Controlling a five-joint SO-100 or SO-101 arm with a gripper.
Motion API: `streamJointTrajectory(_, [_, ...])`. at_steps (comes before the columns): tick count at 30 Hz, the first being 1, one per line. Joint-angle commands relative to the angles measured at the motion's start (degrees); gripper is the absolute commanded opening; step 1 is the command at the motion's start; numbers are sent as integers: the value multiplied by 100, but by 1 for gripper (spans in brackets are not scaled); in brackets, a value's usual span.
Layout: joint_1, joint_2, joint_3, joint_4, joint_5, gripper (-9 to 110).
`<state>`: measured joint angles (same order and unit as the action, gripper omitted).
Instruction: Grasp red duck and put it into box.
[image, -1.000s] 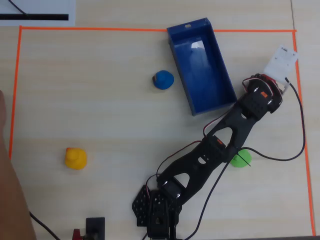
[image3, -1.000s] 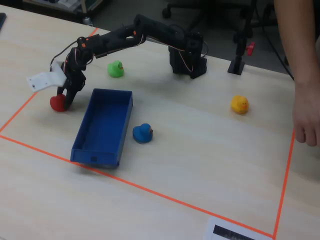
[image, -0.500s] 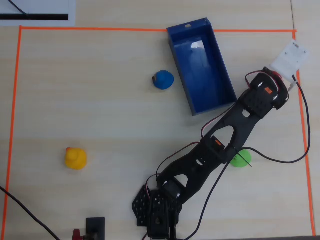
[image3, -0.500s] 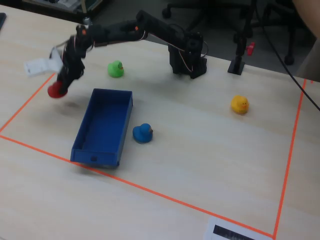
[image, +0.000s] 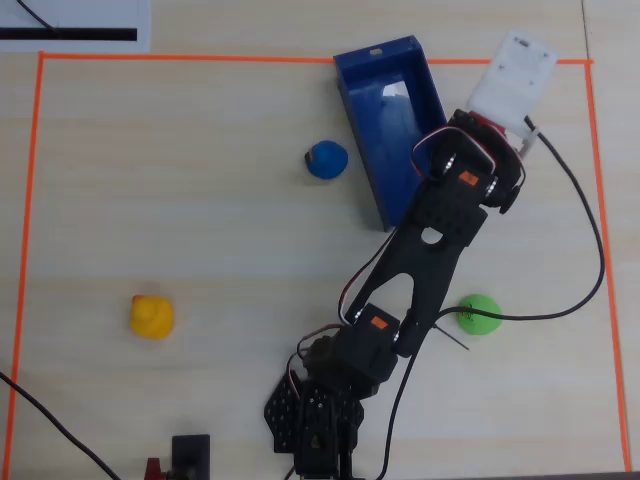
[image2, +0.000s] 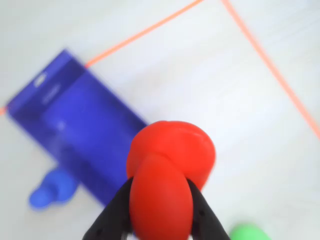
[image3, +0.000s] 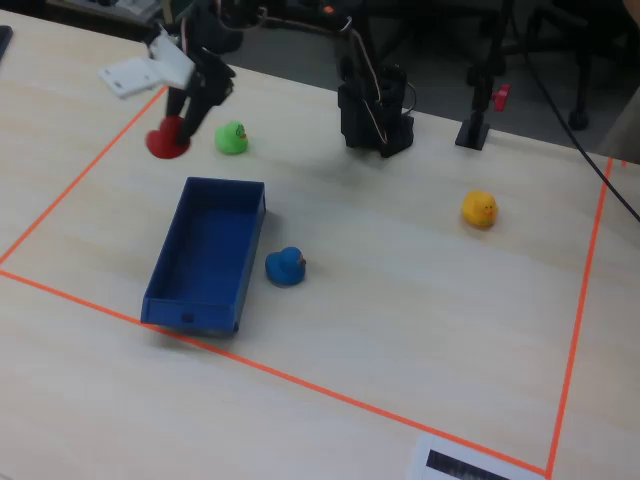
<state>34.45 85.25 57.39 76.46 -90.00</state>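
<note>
Glossy smooth red duck, blue plastic box, pale matt wood-grain table

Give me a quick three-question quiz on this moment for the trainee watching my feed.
1. True or false: the red duck is already lying inside the box.
2. Which duck sits right beside the box's long wall in the fixed view? A) yellow duck B) blue duck C) green duck
3. Fill in: the gripper has its fingers closed on the ____ duck.

Key: 1 false, it is held in the air beside the box. 2 B. 3 red.
</note>
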Motion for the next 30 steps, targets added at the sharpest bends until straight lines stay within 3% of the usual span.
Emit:
streamJointTrajectory(1, [-255, 1134, 2153, -378, -123, 0])
streamJointTrajectory(10, [-870, 1257, 3217, -1037, -18, 0])
streamJointTrajectory(30, [-738, -738, 1925, -1696, -211, 0])
